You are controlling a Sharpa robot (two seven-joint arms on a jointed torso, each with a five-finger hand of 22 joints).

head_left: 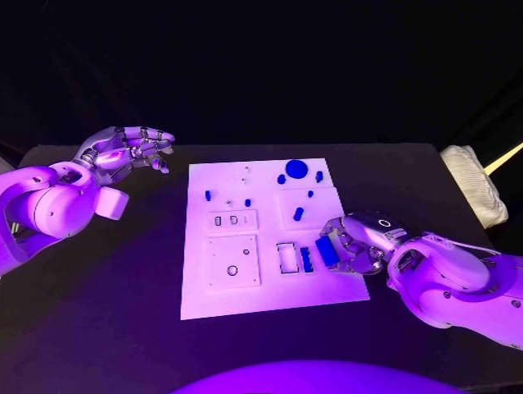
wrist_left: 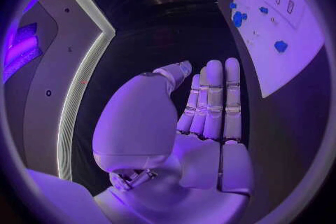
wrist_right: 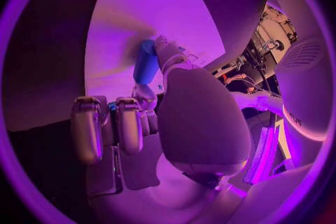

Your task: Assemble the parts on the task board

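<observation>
- Gripping a blue block, the right hand sits at the right edge of the task board, its fingers closed round the piece; the right wrist view shows the same block pinched between thumb and fingers, with part of it hidden behind them.
- The block's lower end is covered by the hand, so whether it touches the board cannot be told.
- Just beside it on the board lie a narrow blue bar and a white rectangular frame.
- The left hand hangs over the black table near the board's far left corner, well apart from the parts, fingers loosely curled and parted, holding nothing; its wrist view shows the fingers straight and side by side.
- A round blue disc and several small blue pieces, too small to make out, lie at the board's far end.
- A white folded cloth lies at the table's right edge.
</observation>
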